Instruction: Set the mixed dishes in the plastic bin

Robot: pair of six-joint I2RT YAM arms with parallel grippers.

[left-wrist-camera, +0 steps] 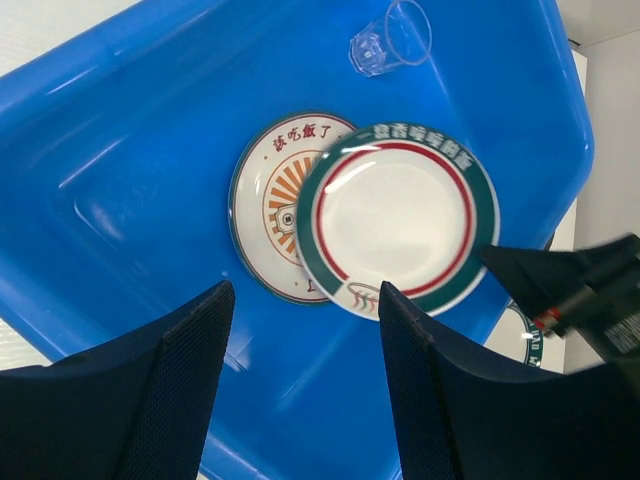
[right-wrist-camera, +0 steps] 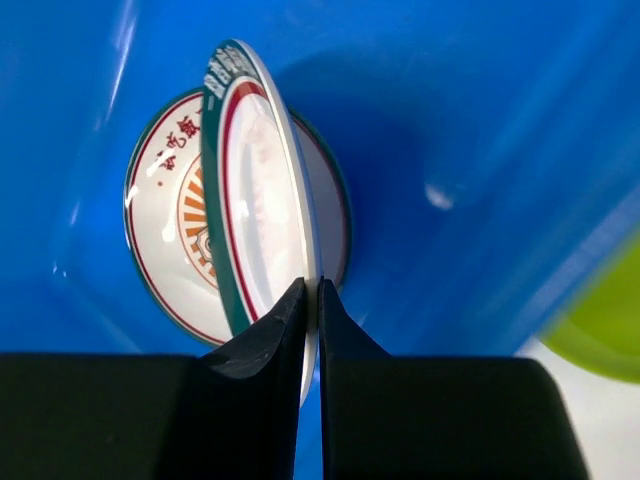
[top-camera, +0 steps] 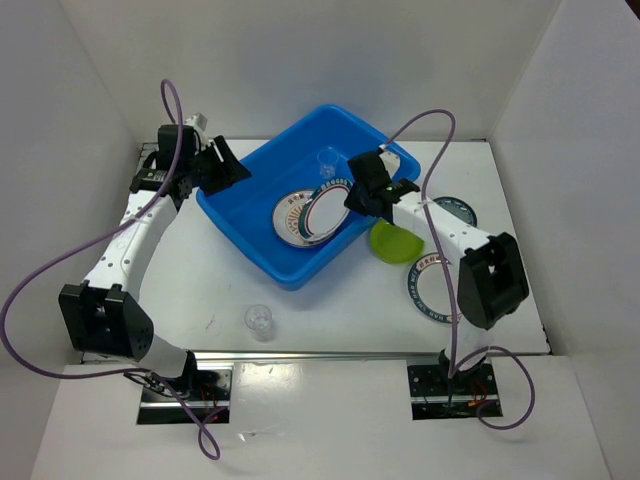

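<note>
Teal-and-red-rimmed plate inside the blue plastic bin, tipped steeply on edge. Nipped at its rim by right pincer, fingers drawn almost together with only the plate's thickness between them.

Directly beyond that pincer, flat on the bin floor: orange-sunburst plate, partly covered by the held plate. Contact between the two not discernible.

Just past the right pincer toward the bin's far wall: small clear cup, also in the bin.

Behind the right pincer, back along its arm, outside the bin on the white surface: lime-green plate close against the bin wall; second teal-and-red-rimmed plate farther back by the elbow; dark teal saucer on the arm's other side, partly hidden.

Left pincer at the bin's opposite rim, facing in, fingers spread wide, holding nothing.

Well apart from both pincers, near the arm bases: another clear cup on the surface.
</note>
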